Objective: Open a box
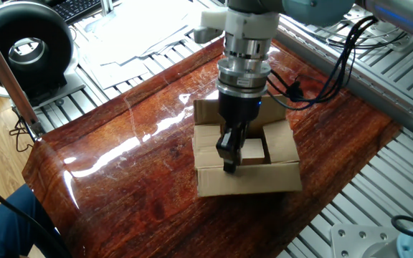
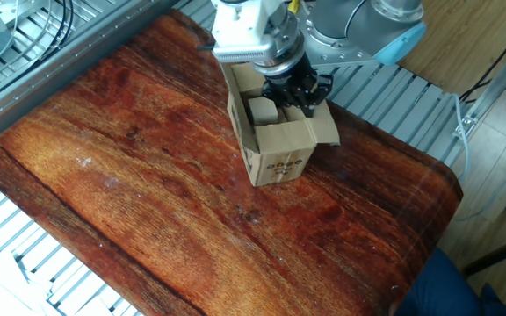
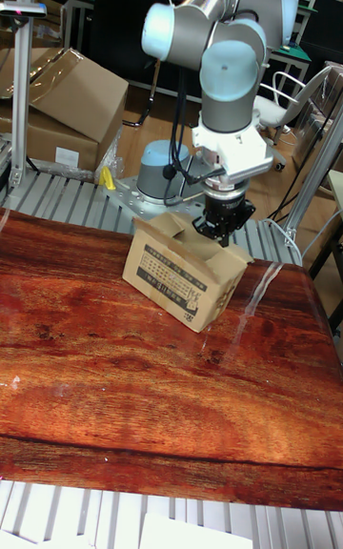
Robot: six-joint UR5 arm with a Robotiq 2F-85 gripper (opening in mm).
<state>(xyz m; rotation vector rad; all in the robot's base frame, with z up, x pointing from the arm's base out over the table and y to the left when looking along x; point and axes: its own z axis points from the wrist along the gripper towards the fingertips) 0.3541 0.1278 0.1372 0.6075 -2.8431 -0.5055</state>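
Observation:
The box (image 1: 208, 143) is a small brown carton standing mid-table with its top flaps spread. Its near long flap (image 1: 248, 179) lies folded outward, almost flat, over the front side. My gripper (image 1: 229, 165) points down at a tilt with its fingers together, and the tip rests at that flap's fold line. Pale blocks (image 1: 254, 147) show inside. In the other fixed view the box (image 2: 277, 151) has my gripper (image 2: 293, 95) over its right rim. The tall view shows the box (image 3: 176, 274) tilted, with my gripper (image 3: 221, 231) at its far top edge.
A black round device (image 1: 26, 44) and loose papers (image 1: 142, 32) lie beyond the far-left table edge. Cables (image 1: 335, 61) hang at the back right. Ribbed aluminium framing (image 1: 393, 179) surrounds the wooden table (image 1: 135, 179). Large cardboard boxes (image 3: 62, 101) stand behind the table.

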